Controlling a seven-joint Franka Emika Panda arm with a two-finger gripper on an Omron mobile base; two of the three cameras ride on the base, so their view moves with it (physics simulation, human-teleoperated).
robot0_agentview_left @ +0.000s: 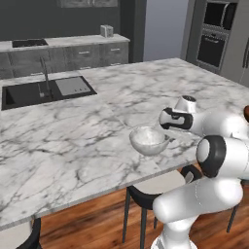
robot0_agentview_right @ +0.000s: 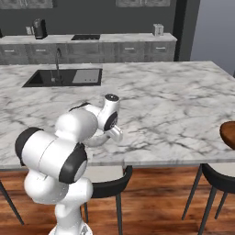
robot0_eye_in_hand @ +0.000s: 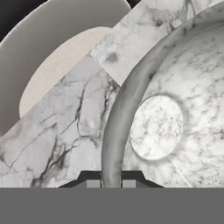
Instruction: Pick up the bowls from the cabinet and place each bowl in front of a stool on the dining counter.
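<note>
I see the dining counter [robot0_agentview_left: 87, 131], a broad white marble-veined top, spreading across both base views, and I place everything against it. Behind it runs a dark wall with grey drawer units [robot0_agentview_right: 92, 53] under a narrower marble top; a black oven tower [robot0_agentview_left: 216, 34] stands off the counter's far right corner. The black sink [robot0_agentview_left: 44, 92] with its thin tap [robot0_agentview_left: 45, 73] is inset at the counter's far left.

Below the counter's near edge, over wooden flooring, a stool [robot0_agentview_left: 163, 185] with a pale round seat and black frame sits tucked partly under the overhang. From the right base view a second stool [robot0_agentview_right: 220, 176] stands further right along that edge, and the reddish-brown bowl [robot0_agentview_right: 228, 133] rests on the counter above it.

The marbled bowl [robot0_agentview_left: 149, 140] sits near the counter's near edge, just above the first stool, mouth up and level; being round, it has no long axis I can name. My gripper [robot0_eye_in_hand: 112, 183] is closed on its rim: in the hand view one dark fingertip lies inside the wall and one outside, pinching it.
</note>
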